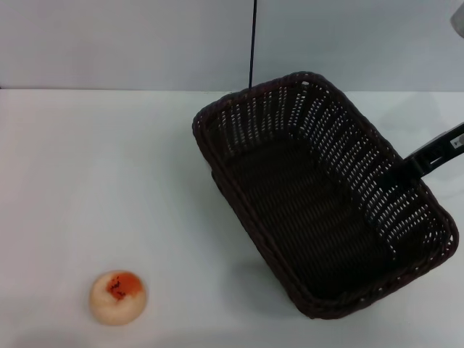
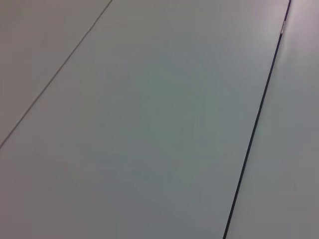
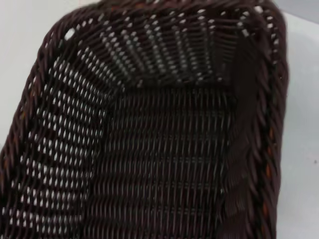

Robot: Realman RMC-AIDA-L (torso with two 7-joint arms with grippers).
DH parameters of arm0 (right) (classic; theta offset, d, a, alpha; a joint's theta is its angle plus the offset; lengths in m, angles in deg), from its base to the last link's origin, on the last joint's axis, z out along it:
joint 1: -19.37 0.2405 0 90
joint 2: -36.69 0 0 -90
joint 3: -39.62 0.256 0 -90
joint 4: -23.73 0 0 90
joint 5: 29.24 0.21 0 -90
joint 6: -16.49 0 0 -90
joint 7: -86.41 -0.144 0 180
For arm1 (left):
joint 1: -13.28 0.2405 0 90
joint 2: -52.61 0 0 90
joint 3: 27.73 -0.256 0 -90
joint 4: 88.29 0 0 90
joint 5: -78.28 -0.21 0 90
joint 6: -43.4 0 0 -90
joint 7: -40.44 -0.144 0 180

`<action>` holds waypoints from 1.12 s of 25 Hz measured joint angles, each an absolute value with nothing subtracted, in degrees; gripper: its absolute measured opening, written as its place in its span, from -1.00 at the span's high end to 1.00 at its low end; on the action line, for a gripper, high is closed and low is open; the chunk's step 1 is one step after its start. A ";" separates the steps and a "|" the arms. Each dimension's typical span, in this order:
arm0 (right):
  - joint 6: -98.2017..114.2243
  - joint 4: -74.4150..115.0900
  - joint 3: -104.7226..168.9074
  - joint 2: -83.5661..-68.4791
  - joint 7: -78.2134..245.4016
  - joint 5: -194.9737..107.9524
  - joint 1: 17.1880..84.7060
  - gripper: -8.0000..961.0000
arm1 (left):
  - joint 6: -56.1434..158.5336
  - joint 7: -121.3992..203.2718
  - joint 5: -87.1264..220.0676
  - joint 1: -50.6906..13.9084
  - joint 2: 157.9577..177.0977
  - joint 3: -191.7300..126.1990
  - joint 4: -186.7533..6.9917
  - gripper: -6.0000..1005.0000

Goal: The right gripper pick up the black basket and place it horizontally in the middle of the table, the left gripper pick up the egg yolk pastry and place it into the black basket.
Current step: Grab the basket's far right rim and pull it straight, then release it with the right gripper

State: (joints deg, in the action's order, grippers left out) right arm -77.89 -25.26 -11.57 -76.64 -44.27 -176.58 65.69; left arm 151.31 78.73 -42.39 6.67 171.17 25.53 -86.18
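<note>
Black basket [image 1: 319, 196] – large woven wicker, rectangular, open side up, on the white tabletop [image 1: 109, 167]. Sits right of centre in head view, long axis on a diagonal, one short end toward the back wall, the other toward the front-right. Interior empty. Right wrist view looks straight down into it [image 3: 159, 149]: dark woven floor, open-weave flared sides, braided rim.

Right gripper [image 1: 428, 161] – black arm end w/ small white label, reaching in from the right edge and meeting the basket's right long rim. Fingers hidden at the rim; cannot tell whether they grip it.

Egg yolk pastry [image 1: 119, 296] – small round cream bun, orange-red patch facing up, front-left of tabletop, well apart from basket.

Left gripper – not in head view; its wrist view shows only a plain pale surface w/ thin seams.
</note>
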 joint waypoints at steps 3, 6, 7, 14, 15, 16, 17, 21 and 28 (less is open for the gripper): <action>-77.99 -25.23 -11.15 -76.68 -44.15 -175.47 65.51 0.52 | 151.30 78.75 -42.39 6.48 171.17 25.50 -86.18 -0.45; -78.34 -25.22 -11.05 -76.61 -43.94 -173.99 65.14 0.56 | 151.31 78.76 -42.39 6.36 171.17 25.45 -86.18 -0.45; -78.39 -25.22 -11.02 -76.53 -43.81 -173.56 64.96 0.56 | 151.30 78.76 -42.39 6.34 171.17 25.45 -86.18 -0.45; -78.58 -25.48 -11.00 -75.00 -43.24 -166.74 62.87 0.58 | 151.31 78.76 -42.39 6.33 171.17 25.44 -86.18 -0.45; -78.64 -25.47 -11.00 -74.64 -43.06 -165.23 62.54 0.58 | 151.31 78.76 -42.39 6.33 171.17 25.44 -86.18 -0.45; -78.73 -25.43 -10.98 -74.29 -42.90 -163.74 62.24 0.59 | 151.32 78.76 -42.39 6.33 171.17 25.44 -86.17 -0.45; -78.99 -25.32 -10.85 -73.84 -42.61 -161.92 61.88 0.59 | 151.32 78.76 -42.39 6.33 171.17 25.44 -86.17 -0.45; -80.44 -25.37 -9.14 -72.88 -41.59 -157.26 60.96 0.61 | 151.33 78.82 -42.39 6.27 171.17 25.44 -86.10 -0.45; -83.42 -25.58 -5.19 -71.05 -36.97 -154.90 62.16 0.61 | 151.33 78.84 -42.39 6.01 171.17 25.44 -86.09 -0.44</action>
